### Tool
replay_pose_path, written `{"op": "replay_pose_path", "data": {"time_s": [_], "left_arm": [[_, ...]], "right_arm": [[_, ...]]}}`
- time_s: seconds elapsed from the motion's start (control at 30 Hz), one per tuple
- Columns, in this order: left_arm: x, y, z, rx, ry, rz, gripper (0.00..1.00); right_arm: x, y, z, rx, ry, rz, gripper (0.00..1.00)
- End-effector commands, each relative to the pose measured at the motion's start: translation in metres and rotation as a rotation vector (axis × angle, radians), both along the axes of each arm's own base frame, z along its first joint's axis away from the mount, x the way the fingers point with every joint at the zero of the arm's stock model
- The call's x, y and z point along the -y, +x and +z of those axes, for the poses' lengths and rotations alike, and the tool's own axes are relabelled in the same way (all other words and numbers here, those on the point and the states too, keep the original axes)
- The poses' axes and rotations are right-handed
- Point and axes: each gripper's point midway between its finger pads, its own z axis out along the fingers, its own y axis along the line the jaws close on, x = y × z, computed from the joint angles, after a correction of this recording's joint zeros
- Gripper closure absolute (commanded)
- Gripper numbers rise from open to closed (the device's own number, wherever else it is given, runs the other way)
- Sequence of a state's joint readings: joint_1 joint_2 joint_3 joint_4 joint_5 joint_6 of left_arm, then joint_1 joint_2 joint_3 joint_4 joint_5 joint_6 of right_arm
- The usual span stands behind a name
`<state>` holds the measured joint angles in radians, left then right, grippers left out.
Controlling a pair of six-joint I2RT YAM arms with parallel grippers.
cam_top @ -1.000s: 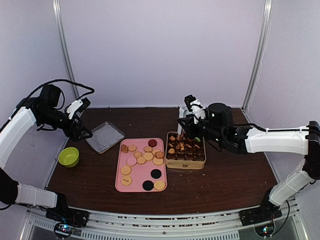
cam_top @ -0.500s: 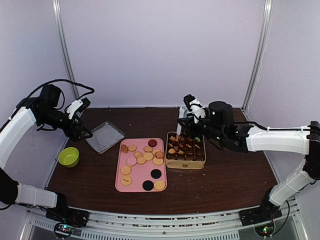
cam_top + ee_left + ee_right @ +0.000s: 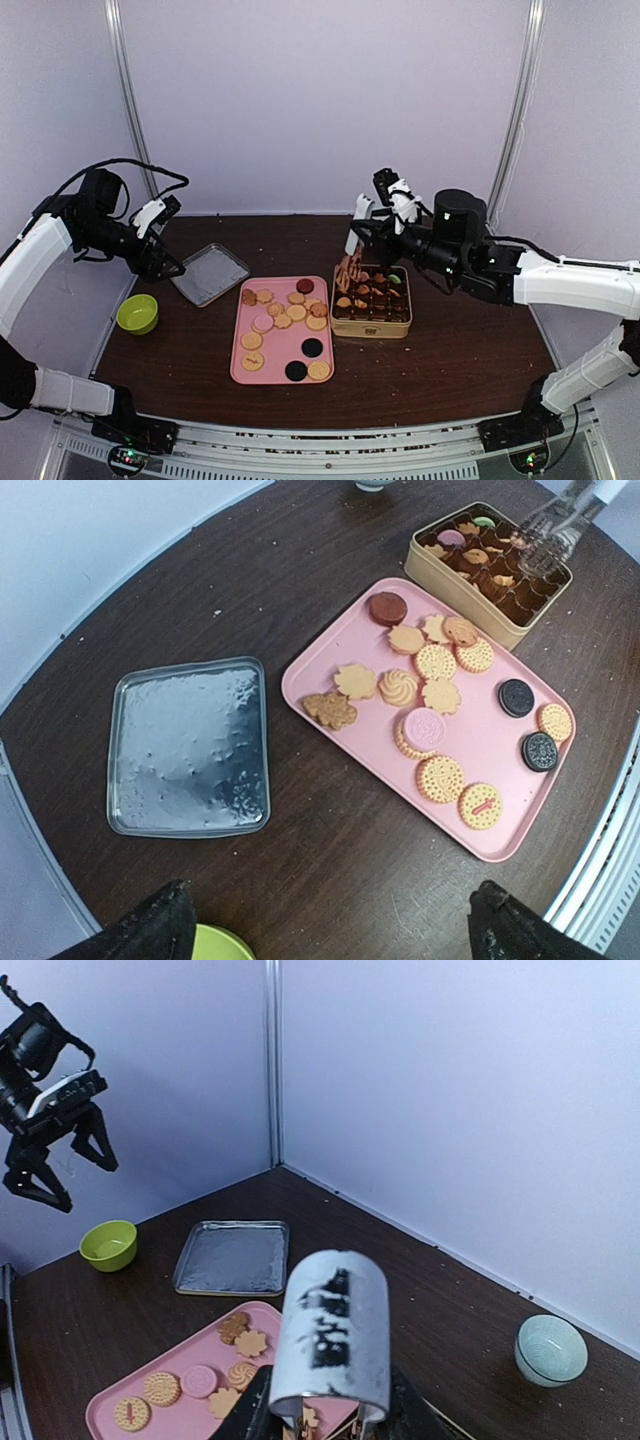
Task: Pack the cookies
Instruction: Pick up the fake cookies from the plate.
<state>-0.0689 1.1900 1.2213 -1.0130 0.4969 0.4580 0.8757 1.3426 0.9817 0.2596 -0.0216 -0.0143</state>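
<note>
Several cookies (image 3: 283,322) lie on a pink tray (image 3: 242,372), mostly tan, a few black, pink and dark red; the left wrist view shows the same cookies (image 3: 436,662) on the tray (image 3: 500,848). More sit in the gold tin (image 3: 372,326), also in the left wrist view (image 3: 455,585). My right gripper (image 3: 378,232) (image 3: 330,1400) is shut on tongs (image 3: 350,268) (image 3: 335,1330) whose tips hang over the tin's left edge. Whether the tips hold a cookie I cannot tell. My left gripper (image 3: 170,240) (image 3: 335,930) hangs open and empty, high at the left.
A silver tin lid (image 3: 210,273) (image 3: 190,745) lies left of the tray. A green bowl (image 3: 137,313) (image 3: 108,1244) sits near the table's left edge. A pale bowl (image 3: 551,1350) stands at the back by the wall.
My right gripper has risen and pulled back with the tongs; their tips have lifted out of the tin and shifted to its left edge. The left arm has not moved.
</note>
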Motion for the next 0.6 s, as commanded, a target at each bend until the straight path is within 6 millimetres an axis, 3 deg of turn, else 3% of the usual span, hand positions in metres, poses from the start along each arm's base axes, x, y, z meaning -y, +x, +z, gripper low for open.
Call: {"op": "replay_pose_path", "data": {"time_s": [0.0,0.23,0.57], "left_arm": [[-0.008,0.007,0.012,0.065,0.022,0.041,0.02],[-0.022,0.011,0.011,0.124,0.081,0.108,0.02],[-0.028,0.011,-0.001,0.110,0.107,0.127,0.02]], "right_arm": [[-0.033,-0.031,0.023,0.024,0.070,0.089,0.68],[-0.101,-0.062,-0.012,-0.038,0.023,0.206,0.68],[-0.164,-0.034,-0.019,-0.046,0.026,0.198,0.65]]}}
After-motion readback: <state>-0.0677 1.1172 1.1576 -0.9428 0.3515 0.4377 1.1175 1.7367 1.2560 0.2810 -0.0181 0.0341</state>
